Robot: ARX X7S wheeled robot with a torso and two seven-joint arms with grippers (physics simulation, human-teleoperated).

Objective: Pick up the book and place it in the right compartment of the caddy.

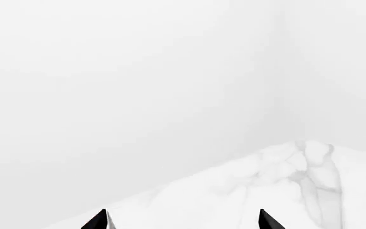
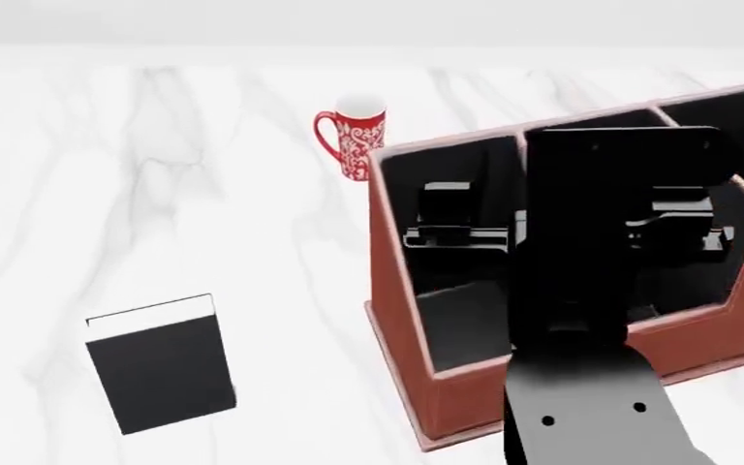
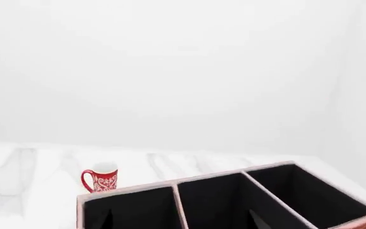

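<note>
The book [image 2: 159, 363], black with a white page edge, stands upright on the marble table at the near left in the head view. No gripper is touching it. The reddish-brown caddy [image 2: 398, 320] stands to its right, with black-lined compartments. My right arm [image 2: 592, 291] hangs over the caddy. In the right wrist view the right gripper [image 3: 181, 222] is open above the caddy [image 3: 126, 190], its dark fingertips [image 3: 106, 220] barely showing against the lining. My left gripper [image 1: 183, 224] is open with nothing between its fingers, over bare marble. Neither wrist view shows the book.
A red patterned mug [image 2: 356, 136] stands behind the caddy's left end, also visible as the mug [image 3: 101, 177] in the right wrist view. A corner of the table [image 1: 304, 143] appears in the left wrist view, against a white wall.
</note>
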